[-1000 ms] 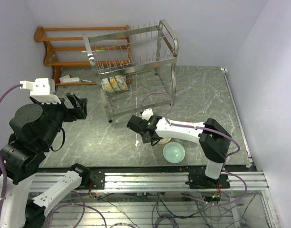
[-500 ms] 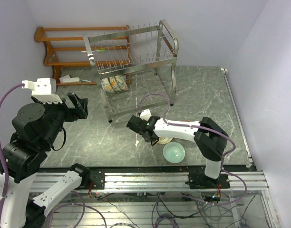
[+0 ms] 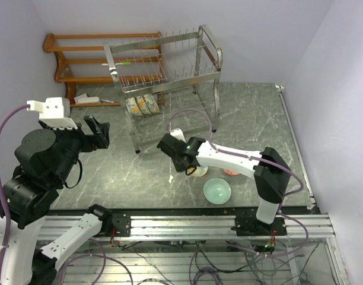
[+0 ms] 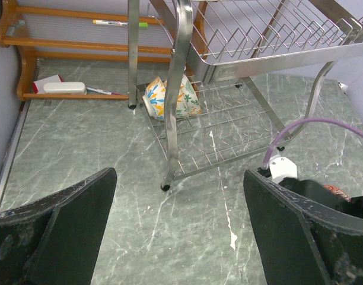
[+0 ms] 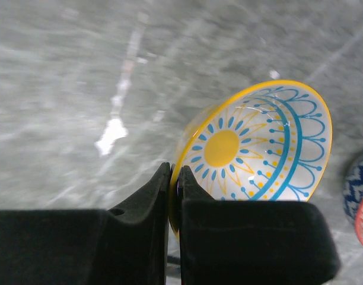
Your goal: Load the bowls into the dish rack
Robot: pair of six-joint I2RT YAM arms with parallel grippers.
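My right gripper [image 5: 176, 176] is shut on the rim of a yellow-rimmed bowl with a blue and yellow sun pattern [image 5: 258, 148] and holds it tilted above the table; in the top view this bowl [image 3: 198, 171] peeks out under the gripper [image 3: 190, 169]. A plain mint green bowl [image 3: 217, 190] sits near the front edge. A red-patterned bowl [image 3: 231, 172] lies partly hidden behind the right arm. Three floral bowls [image 3: 141, 105] stand on the lower tier of the steel dish rack [image 3: 164, 71], also in the left wrist view [image 4: 169, 98]. My left gripper [image 4: 178, 237] is open and empty, raised at the left.
An orange-brown wooden shelf rack [image 3: 80, 59] stands at the back left with small white items [image 4: 64, 87] on its lowest shelf. The rack's steel legs [image 4: 172, 119] stand between the arms and the lower tier. A purple cable [image 3: 193, 119] loops over the right arm.
My right gripper has risen and shifted slightly toward the rack with the yellow-rimmed bowl in it. The red-patterned bowl has come into view. The left arm has barely moved.
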